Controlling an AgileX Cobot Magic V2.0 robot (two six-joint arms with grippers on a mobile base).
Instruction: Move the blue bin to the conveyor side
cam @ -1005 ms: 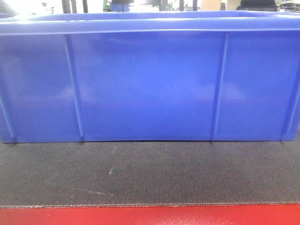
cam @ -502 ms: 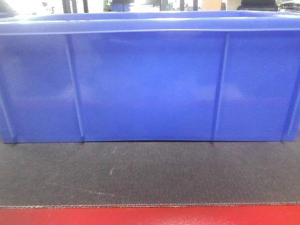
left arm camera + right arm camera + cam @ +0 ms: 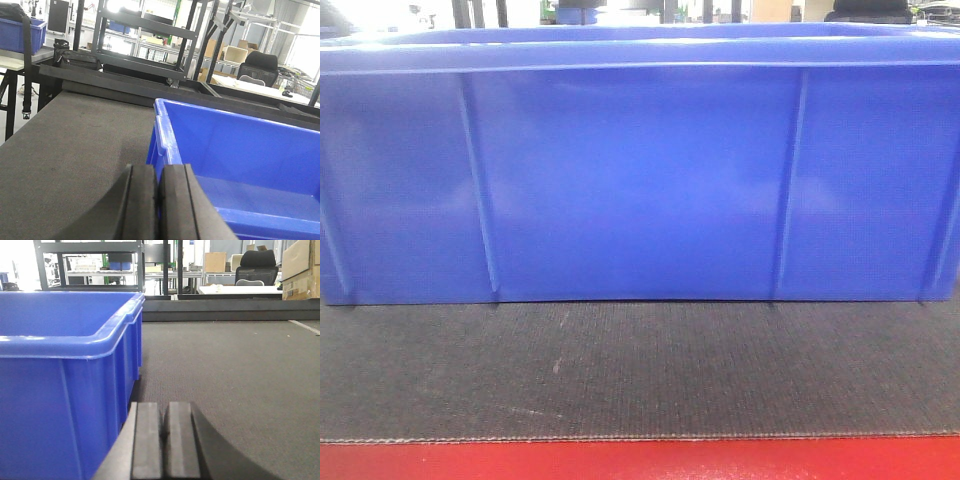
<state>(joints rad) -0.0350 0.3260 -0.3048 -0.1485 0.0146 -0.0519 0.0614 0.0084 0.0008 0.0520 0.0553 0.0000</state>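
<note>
**Blue bin resting on the belt, both grippers closed beside it**

While its two black rubber-like pads press flat together with only a thin seam between them, the left gripper (image 3: 159, 200) holds nothing and sits low just outside the bin's left corner. The right gripper (image 3: 162, 440) shows the same pair of matte, rectangular pads, likewise pressed together and empty, just beside the bin's right-hand wall.

Between them stands one blue bin (image 3: 640, 180), a large rectangular crate of glossy moulded plastic. Its walls are smooth, and the front view shows raised vertical ribs running up to a thickened, rounded top rim. The wrist views show no contents in the parts of its interior they reveal.

The bin rests flat on the conveyor side (image 3: 640, 370), a dark grey belt with a fine woven texture, marked by a few pale scuffs and bordered in front by one red edge (image 3: 640, 460).

Behind, the left wrist view shows a dark metal rack (image 3: 145, 45), a second blue crate (image 3: 20, 35) on a far tabletop, cardboard boxes (image 3: 225, 50) and a black office chair (image 3: 257, 67).
</note>
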